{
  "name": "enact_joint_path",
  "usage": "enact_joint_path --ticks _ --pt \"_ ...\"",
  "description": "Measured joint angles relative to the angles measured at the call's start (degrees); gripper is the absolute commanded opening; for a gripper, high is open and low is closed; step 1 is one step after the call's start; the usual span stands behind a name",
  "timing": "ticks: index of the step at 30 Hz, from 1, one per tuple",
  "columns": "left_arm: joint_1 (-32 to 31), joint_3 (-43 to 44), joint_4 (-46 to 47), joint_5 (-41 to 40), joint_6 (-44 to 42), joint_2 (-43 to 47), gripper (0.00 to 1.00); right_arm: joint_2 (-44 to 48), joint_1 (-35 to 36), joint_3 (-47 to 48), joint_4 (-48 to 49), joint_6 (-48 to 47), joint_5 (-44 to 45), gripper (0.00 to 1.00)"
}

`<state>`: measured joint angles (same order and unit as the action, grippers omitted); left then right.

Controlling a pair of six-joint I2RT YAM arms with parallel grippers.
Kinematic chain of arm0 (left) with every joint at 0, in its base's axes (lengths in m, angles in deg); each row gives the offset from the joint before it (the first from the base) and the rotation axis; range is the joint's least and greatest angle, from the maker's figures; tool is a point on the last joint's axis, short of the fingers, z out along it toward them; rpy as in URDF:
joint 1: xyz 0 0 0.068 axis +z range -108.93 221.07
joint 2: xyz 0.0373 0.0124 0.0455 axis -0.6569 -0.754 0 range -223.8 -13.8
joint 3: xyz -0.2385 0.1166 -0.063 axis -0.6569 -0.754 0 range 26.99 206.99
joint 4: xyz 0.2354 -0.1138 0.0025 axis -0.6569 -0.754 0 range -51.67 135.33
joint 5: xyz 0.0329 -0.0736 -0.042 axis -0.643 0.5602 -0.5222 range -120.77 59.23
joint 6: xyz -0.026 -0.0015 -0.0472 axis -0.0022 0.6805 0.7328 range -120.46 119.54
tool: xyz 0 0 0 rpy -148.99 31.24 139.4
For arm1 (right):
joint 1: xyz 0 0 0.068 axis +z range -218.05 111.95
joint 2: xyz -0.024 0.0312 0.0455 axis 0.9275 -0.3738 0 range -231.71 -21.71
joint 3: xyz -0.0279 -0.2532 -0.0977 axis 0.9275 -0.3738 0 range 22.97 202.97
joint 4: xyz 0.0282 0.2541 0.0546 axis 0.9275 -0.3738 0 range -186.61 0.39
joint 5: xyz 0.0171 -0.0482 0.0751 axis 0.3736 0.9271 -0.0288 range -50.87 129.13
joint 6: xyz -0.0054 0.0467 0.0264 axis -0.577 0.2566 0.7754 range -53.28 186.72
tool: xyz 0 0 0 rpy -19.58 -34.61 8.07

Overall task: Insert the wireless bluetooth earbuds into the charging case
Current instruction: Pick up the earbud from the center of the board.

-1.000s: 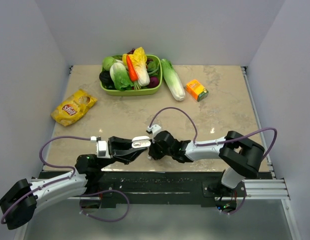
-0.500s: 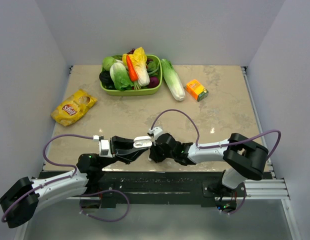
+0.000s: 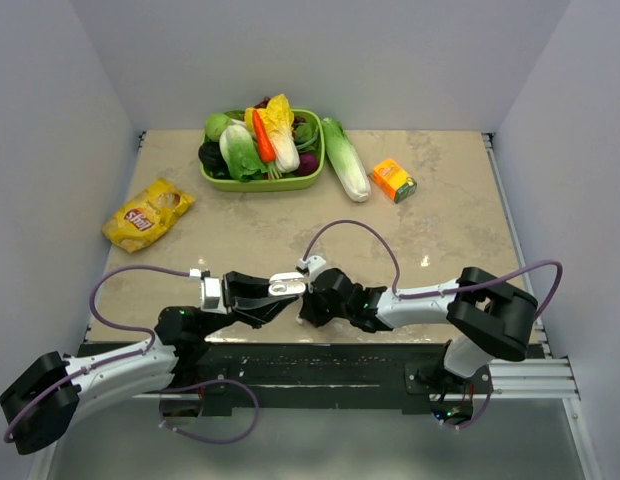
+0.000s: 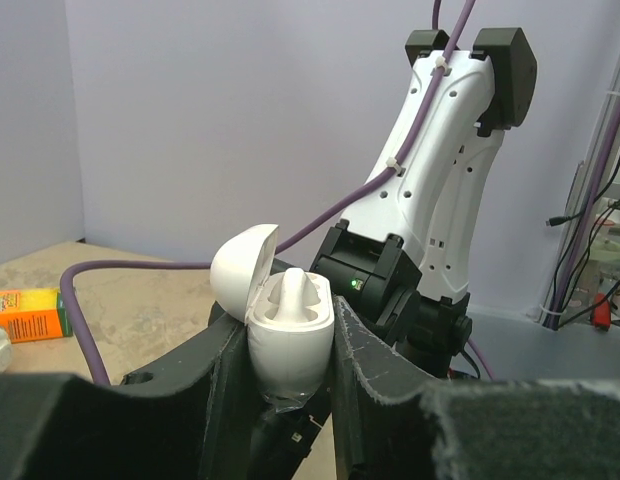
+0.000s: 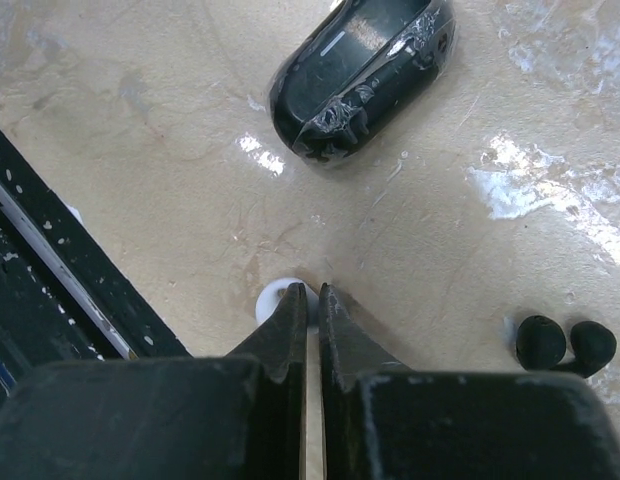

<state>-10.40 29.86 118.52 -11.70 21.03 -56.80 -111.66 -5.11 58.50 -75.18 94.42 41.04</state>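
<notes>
The right tool (image 5: 310, 292) is tip-down on the surface (image 5: 440, 250) close to the near edge. Its jaws are pinched almost together with only a sliver of bare surface showing between them. The white earbud (image 5: 272, 298) peeks out at the outer face of one finger (image 5: 288, 315), touching it, not plainly between the pads. I cannot tell whether it is caught at all, and it is too small to give a long axis.

Just beside, on the robot's left, the left tool (image 4: 290, 365) is clamped on the white charging case (image 4: 290, 345). It holds the case off the surface with the lid tipped back (a white bud-shaped piece already stands in one well). In my judgement the coming move is to open the jaws again and draw back rightward, away from that open mouth, and the right arm is the one to make it.

A little further off lie two black earbuds (image 5: 562, 345), touching each other, and beyond them the black case (image 5: 360, 70). The vegetable basket (image 3: 260, 150) sits at the far edge.

Against a second ago, the right tool has kept its height and drawn its jaws in from partly open. The left tool's hold is unchanged.
</notes>
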Motion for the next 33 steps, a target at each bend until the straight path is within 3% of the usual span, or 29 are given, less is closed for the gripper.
enact_joint_path --ticks 7,17,26,33 --pt "0.0 0.0 0.0 0.0 0.0 -0.1 0.00 2.0 0.0 -1.1 -0.1 1.7 0.1 0.00" --pt "0.0 0.0 0.0 0.0 0.0 -0.1 0.00 13.5 -3.2 -2.9 -4.3 3.9 1.6 0.00" --pt "0.0 0.0 0.0 -0.8 0.0 -0.5 0.00 22.0 -16.7 -6.7 -4.0 8.5 2.9 0.00" --pt "0.0 0.0 0.0 -1.8 0.0 -2.3 0.00 17.3 -24.2 -6.3 -1.1 13.4 6.3 0.00"
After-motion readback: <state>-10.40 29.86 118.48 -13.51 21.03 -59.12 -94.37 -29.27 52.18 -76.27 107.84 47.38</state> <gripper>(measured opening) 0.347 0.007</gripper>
